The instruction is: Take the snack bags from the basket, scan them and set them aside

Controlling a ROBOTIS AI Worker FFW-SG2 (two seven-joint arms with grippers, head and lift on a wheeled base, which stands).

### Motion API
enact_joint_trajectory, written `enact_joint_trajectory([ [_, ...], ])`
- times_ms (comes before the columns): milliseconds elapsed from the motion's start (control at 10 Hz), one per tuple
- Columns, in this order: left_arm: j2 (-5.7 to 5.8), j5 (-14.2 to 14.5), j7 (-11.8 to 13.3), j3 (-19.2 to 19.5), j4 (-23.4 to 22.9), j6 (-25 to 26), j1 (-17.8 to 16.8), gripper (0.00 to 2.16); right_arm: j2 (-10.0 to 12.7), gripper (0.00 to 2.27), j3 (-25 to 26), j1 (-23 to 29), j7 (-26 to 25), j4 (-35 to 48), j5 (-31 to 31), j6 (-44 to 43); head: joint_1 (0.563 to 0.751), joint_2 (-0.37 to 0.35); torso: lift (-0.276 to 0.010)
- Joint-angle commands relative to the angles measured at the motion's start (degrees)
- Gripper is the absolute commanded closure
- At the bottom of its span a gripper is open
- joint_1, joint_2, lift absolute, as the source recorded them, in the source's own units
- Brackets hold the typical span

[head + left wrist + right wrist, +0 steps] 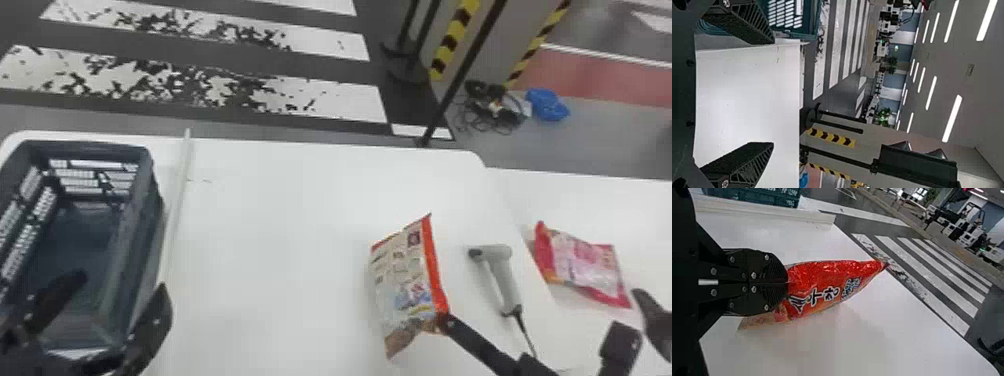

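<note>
**Right claw (786, 283) clamped on a glossy orange-red and white plastic snack bag (822, 286)**

My two fingers are together, pinching one edge of that bag, which juts forward from them over the white tabletop (280, 240). Just ahead and to the right of my claw lies a pale grey handheld scanner (506, 285) on a black cable (522, 327). Farther right, on an adjoining white table (637, 215), lies a pink and red plastic snack bag (587, 265). Well off to my claw's left stands a dark blue-grey plastic basket (154, 200); the left claw (773, 93) is at its near end, fingers apart with nothing between them.

I judge the pink and red bag done and set aside, and mine out of the basket but still to be put down. Whether mine has been scanned I cannot tell (a pinch holds no receipt). It may be the last, though the left arm covers part of the basket.

My count: two snack bags, one scanner, one basket, two claws.
</note>
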State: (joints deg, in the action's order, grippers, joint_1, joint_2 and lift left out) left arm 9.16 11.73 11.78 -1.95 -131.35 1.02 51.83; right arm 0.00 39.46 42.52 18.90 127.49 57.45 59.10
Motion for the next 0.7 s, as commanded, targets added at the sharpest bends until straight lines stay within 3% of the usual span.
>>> enact_joint_trajectory([
  [0,0.07,-0.13,0.08,-0.16,0.13,0.00,0.03,0.07,0.05,2.25,2.12,-1.92,-0.53,-3.30,0.12,-0.60,0.695,-0.296,-0.075],
  [100,0.33,-0.31,0.08,-0.59,0.21,0.53,-0.41,0.07,0.05,2.10,3.61,-3.50,-0.79,-5.49,-0.76,-0.78,0.695,-0.313,-0.075],
  [200,0.42,-0.31,0.08,-0.68,0.30,1.06,-0.59,0.07,0.05,1.30,4.23,-4.99,-0.97,-6.90,-2.52,-0.78,0.695,-0.350,-0.075],
  [300,0.33,-0.48,0.08,-0.68,0.30,1.41,-0.59,0.07,0.05,0.07,4.23,-6.05,-0.79,-8.04,-5.24,-2.89,0.695,-0.350,-0.075],
  [400,0.33,-0.75,-0.01,-0.77,0.39,1.76,-0.68,0.07,0.00,0.00,4.23,-7.54,-0.09,-10.68,-8.06,-4.82,0.695,-0.350,-0.075],
  [500,0.33,-0.83,0.08,-0.95,0.57,1.93,-0.94,0.07,-2.20,0.02,4.05,-8.33,1.06,-13.23,-10.17,-7.46,0.695,-0.350,-0.075],
  [600,0.33,-0.83,0.08,-1.12,1.01,1.93,-1.47,0.07,-2.81,0.04,3.61,-8.33,1.32,-13.93,-13.24,-11.68,0.695,-0.350,-0.075],
])
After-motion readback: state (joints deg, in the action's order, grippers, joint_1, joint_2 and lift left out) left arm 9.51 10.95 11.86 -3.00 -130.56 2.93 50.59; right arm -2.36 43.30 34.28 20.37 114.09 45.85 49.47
